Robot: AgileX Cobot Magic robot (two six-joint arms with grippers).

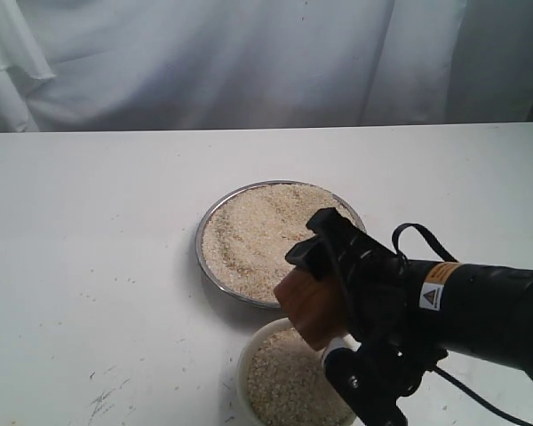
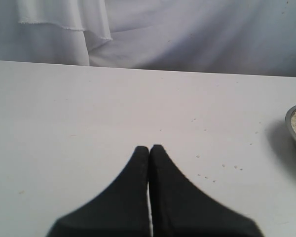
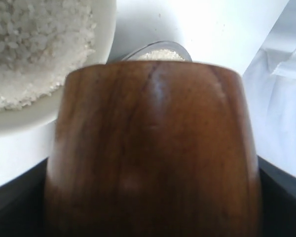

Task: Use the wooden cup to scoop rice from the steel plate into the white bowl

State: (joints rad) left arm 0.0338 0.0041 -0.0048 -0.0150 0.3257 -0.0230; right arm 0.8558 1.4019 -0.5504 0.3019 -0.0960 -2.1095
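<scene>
the right gripper [image 1: 324, 306] grips the wooden cup [image 1: 306, 306] above the near rim of the steel plate [image 1: 204, 222], where much rice [image 1: 258, 235] remains, while the white bowl [image 1: 249, 355] already looks well filled, so scooping seems partly done.

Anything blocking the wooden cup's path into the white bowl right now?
Nothing visible. The reddish-brown wooden cup, clamped in the right gripper's jaws, hangs at the small cream-white bowl's rim, on the side nearest the wide steel plate. Only rice lies in the bowl.
</scene>
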